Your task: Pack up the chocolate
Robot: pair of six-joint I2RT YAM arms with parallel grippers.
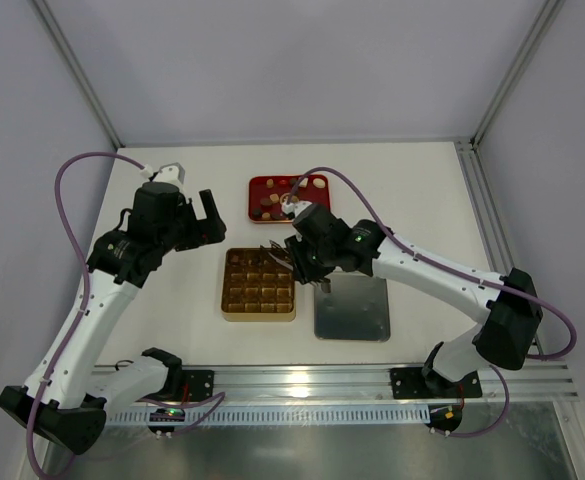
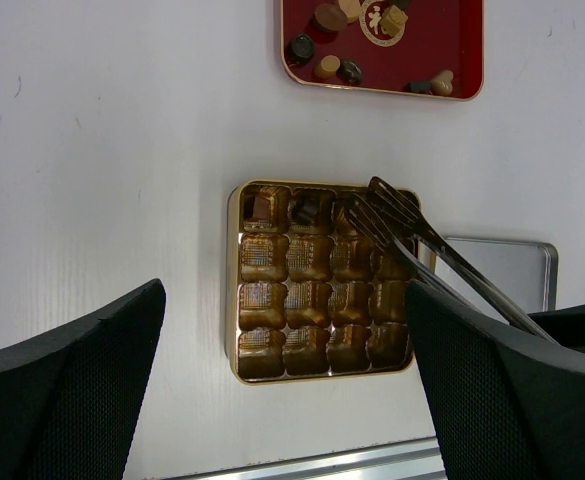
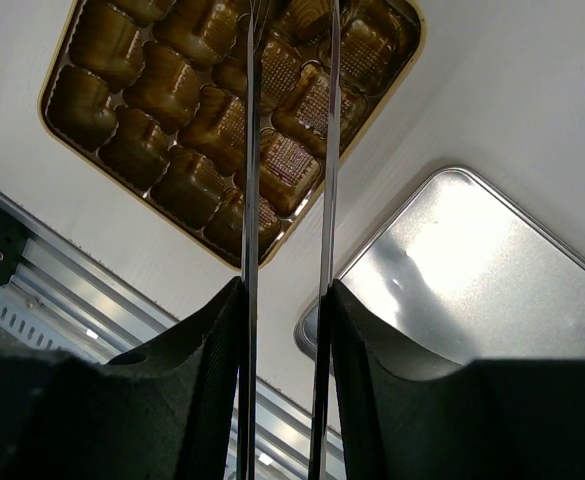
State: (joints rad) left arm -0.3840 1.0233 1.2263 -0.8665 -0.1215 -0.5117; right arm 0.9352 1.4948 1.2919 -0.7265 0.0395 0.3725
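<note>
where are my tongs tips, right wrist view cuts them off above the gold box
Observer: In the left wrist view the tongs end over the third cell from the left in the top row of the gold box.
Operator: any chocolates packed yet
Observer: Two chocolates sit in the two left cells of that top row.
Operator: anything left to pick up
Observer: Yes, several more lie on the red tray beyond the box, though the frame crops its far edge.
</note>
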